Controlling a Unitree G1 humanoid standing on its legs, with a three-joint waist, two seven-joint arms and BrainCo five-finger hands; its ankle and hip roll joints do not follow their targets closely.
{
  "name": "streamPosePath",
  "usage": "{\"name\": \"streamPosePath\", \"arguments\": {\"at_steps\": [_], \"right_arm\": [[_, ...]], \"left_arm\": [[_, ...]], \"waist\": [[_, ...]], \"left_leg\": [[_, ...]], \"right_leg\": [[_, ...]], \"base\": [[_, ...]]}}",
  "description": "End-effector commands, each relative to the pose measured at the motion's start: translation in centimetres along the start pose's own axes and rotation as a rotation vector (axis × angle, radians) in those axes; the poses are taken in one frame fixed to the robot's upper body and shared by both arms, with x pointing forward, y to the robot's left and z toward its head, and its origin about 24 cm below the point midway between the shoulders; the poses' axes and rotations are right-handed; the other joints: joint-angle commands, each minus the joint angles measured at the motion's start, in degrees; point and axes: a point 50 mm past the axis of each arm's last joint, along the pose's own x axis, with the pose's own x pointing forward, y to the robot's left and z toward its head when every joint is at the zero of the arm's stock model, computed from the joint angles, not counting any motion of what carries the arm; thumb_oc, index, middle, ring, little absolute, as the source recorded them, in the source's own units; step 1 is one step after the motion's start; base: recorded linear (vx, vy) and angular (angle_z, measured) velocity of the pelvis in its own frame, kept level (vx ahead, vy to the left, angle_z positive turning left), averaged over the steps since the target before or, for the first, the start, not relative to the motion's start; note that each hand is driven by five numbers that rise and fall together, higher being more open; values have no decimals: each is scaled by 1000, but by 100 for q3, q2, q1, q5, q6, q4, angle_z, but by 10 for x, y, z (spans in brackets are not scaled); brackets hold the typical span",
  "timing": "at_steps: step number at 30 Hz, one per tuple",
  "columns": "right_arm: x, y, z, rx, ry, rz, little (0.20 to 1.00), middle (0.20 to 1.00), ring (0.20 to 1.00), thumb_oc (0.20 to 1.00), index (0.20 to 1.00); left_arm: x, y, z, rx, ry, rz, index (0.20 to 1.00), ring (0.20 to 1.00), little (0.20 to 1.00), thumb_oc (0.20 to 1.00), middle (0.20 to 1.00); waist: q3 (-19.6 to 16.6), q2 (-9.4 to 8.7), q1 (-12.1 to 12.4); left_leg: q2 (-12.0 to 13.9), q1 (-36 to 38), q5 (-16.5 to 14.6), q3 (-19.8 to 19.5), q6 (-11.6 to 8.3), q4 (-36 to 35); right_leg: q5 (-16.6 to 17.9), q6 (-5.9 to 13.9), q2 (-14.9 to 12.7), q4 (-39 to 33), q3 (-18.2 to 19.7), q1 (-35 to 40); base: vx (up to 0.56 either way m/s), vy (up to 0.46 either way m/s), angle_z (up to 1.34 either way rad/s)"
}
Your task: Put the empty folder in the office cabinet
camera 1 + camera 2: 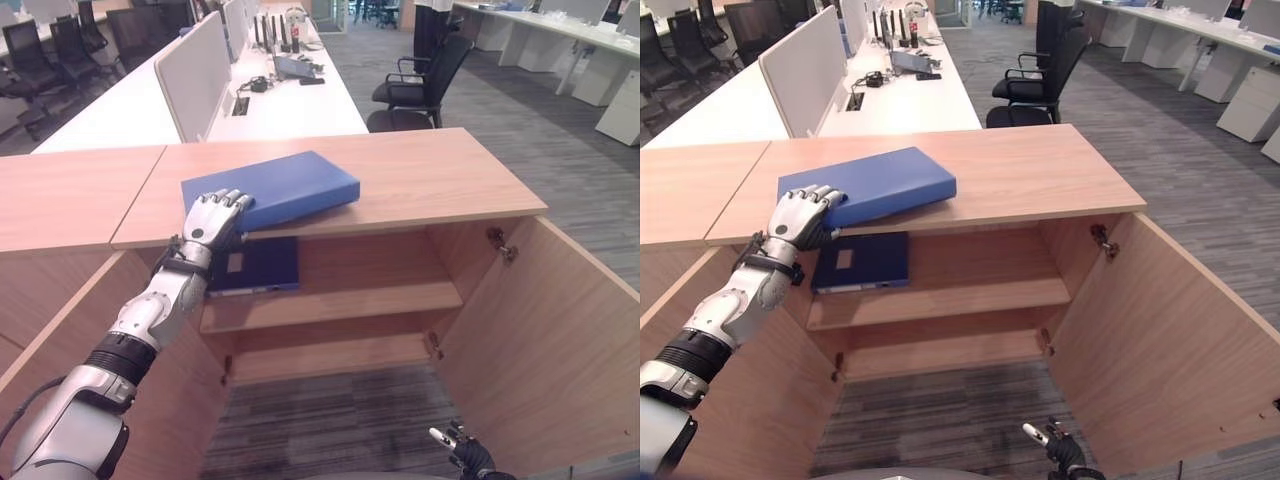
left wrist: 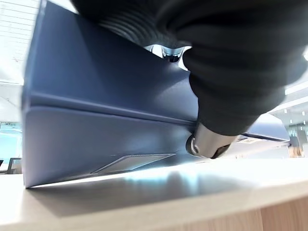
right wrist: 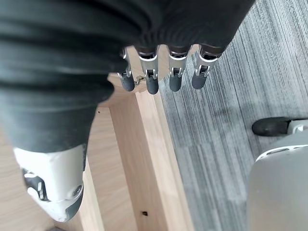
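Left hand (image 1: 212, 222) grips blue folder (image 1: 275, 187) near cabinet (image 1: 420, 180) top's edge.

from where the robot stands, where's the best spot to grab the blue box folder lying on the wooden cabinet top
Probably the near left end of the blue box folder, from the robot's left. It lies flat and skewed on the wooden cabinet top, that corner nearest the front edge, so fingers can go over the top and the thumb against the side. The left hand already rests there, fingers over that corner.

Left hand (image 1: 213, 219) raised and curled, right hand (image 3: 163, 72) relaxed
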Motion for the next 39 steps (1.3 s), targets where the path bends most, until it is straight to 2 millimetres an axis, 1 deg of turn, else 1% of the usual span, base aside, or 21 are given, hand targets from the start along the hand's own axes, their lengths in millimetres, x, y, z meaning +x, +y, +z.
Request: {"name": "streamPosePath", "arguments": {"at_steps": [1, 2, 3, 7, 8, 11, 12, 13, 14, 15, 18, 24, 25, 26, 27, 28, 32, 33, 34, 35, 39], "right_arm": [[10, 7, 31, 49, -115, 16, 1000, 1000, 1000, 1000, 1000], [11, 8, 32, 51, -116, 21, 1000, 1000, 1000, 1000, 1000], [11, 8, 33, 51, -117, 21, 1000, 1000, 1000, 1000, 1000], [12, 10, 36, 34, -123, 31, 1000, 1000, 1000, 1000, 1000], [13, 10, 36, 34, -124, 32, 1000, 1000, 1000, 1000, 1000], [13, 11, 37, 18, -122, 40, 1000, 1000, 1000, 1000, 1000], [13, 12, 37, 12, -124, 45, 1000, 1000, 1000, 1000, 1000], [13, 12, 37, 12, -123, 45, 1000, 1000, 1000, 1000, 1000], [13, 12, 37, 12, -123, 46, 1000, 1000, 1000, 1000, 1000], [14, 13, 37, 12, -121, 47, 1000, 1000, 1000, 1000, 1000], [14, 14, 37, 13, -120, 50, 1000, 1000, 1000, 1000, 1000], [15, 19, 41, 1, -138, 69, 1000, 1000, 1000, 1000, 1000], [16, 22, 43, -2, -146, 77, 1000, 1000, 1000, 1000, 1000], [16, 21, 43, -2, -146, 77, 1000, 1000, 1000, 1000, 1000], [16, 23, 45, -3, -150, 81, 1000, 1000, 1000, 1000, 1000], [17, 24, 45, -6, -153, 86, 1000, 1000, 1000, 1000, 1000], [18, 32, 53, -12, -183, 112, 1000, 1000, 1000, 1000, 1000], [18, 31, 54, -13, -184, 111, 1000, 1000, 1000, 1000, 1000], [18, 32, 54, -14, -187, 113, 1000, 1000, 1000, 1000, 1000], [18, 34, 56, -14, -192, 115, 1000, 1000, 1000, 1000, 1000], [19, 37, 59, -16, -201, 126, 1000, 1000, 1000, 1000, 1000]], "left_arm": [[40, 71, -9, -31, 4, 275, 200, 200, 200, 200, 200], [43, 83, -6, -51, -13, 328, 200, 200, 200, 200, 200], [42, 84, -6, -52, -12, 328, 200, 200, 200, 200, 200], [45, 109, 1, -85, -65, 427, 200, 200, 200, 200, 200], [45, 110, 1, -85, -65, 427, 200, 200, 200, 200, 200], [44, 122, 7, -103, -109, 470, 200, 200, 200, 200, 200], [43, 131, 9, -109, -134, 496, 200, 200, 200, 200, 200], [42, 131, 9, -110, -133, 495, 200, 200, 200, 200, 200], [42, 134, 10, -114, -143, 508, 200, 200, 200, 200, 200], [41, 137, 12, -126, -153, 518, 200, 200, 200, 200, 200], [37, 146, 15, -153, -181, 557, 200, 200, 200, 200, 200], [29, 157, 19, -236, -218, 621, 200, 200, 200, 200, 200], [26, 159, 21, -291, -231, 640, 200, 200, 200, 200, 200], [26, 159, 21, -292, -230, 639, 200, 200, 200, 200, 200], [25, 160, 22, -321, -237, 649, 200, 200, 200, 200, 200], [24, 161, 24, -350, -244, 657, 200, 200, 200, 200, 200], [18, 167, 32, -491, -289, 701, 200, 200, 200, 200, 200], [18, 167, 32, -492, -289, 701, 200, 200, 200, 200, 200], [17, 168, 33, -526, -294, 713, 200, 200, 200, 200, 200], [16, 168, 34, -556, -298, 720, 200, 200, 200, 200, 200], [12, 168, 37, -701, -323, 726, 200, 200, 200, 200, 200]], "waist": [[175, -115, 112], [171, -102, 137], [173, -101, 135], [165, -67, 181], [166, -68, 178], [158, -46, 209], [162, -39, 234], [146, -35, 231], [156, -29, 232], [146, -17, 239], [146, 0, 266], [136, 34, 324], [126, 39, 337], [127, 42, 334], [138, 41, 344], [125, 45, 353], [117, 56, 390], [128, 58, 388], [116, 59, 396], [126, 60, 406], [121, 68, 426]], "left_leg": [[161, 602, -726, -102, -308, 75], [157, 591, -722, -122, -305, 75], [157, 590, -722, -123, -305, 75], [143, 561, -702, -165, -292, 75], [142, 560, -702, -166, -291, 75], [133, 548, -691, -191, -286, 75], [128, 505, -608, -203, -278, 75], [131, 531, -675, -209, -283, 75], [126, 501, -605, -207, -277, 75], [125, 529, -671, -217, -281, 75], [115, 511, -659, -229, -283, 75], [92, 467, -638, -269, -271, 75], [81, 450, -631, -279, -268, 75], [80, 452, -632, -280, -268, 75], [72, 409, -552, -285, -259, 75], [76, 431, -614, -299, -264, 75], [60, 406, -608, -340, -253, 75], [55, 376, -540, -334, -247, 75], [58, 403, -606, -343, -250, 75], [56, 372, -533, -342, -242, 75], [60, 385, -597, -375, -239, 75]], "right_leg": [[-373, 596, -377, 66, 120, 248], [-370, 599, -387, 68, 109, 242], [-369, 599, -387, 68, 109, 242], [-362, 595, -402, 78, 70, 238], [-362, 595, -403, 78, 70, 238], [-357, 599, -411, 82, 43, 245], [-288, 590, -421, 91, 30, 203], [-344, 599, -418, 83, 34, 233], [-286, 590, -427, 91, 27, 198], [-344, 598, -424, 83, 30, 231], [-337, 597, -435, 74, 5, 223], [-314, 596, -460, 60, -11, 208], [-306, 597, -467, 58, -24, 199], [-307, 597, -467, 58, -24, 201], [-235, 586, -471, 59, -30, 163], [-292, 594, -471, 56, -31, 188], [-284, 585, -476, 52, -42, 182], [-222, 577, -480, 54, -48, 151], [-280, 585, -475, 52, -53, 180], [-219, 573, -479, 55, -69, 157], [-275, 579, -478, 56, -75, 185]], "base": [[0, 0, 0], [0, 0, 0], [0, 0, 0], [-32, 4, 7], [-20, 4, 5], [-35, 1, 4], [-20, -3, 4], [-62, 0, 4], [24, 6, 4], [-27, 3, 3], [6, 1, 1], [0, 0, 0], [0, 0, 0], [-49, -7, 5], [-6, -3, 7], [-9, -2, 10], [-8, 5, 11], [0, 0, 0], [-32, -2, 2], [0, 0, 0], [11, 4, 1]]}}
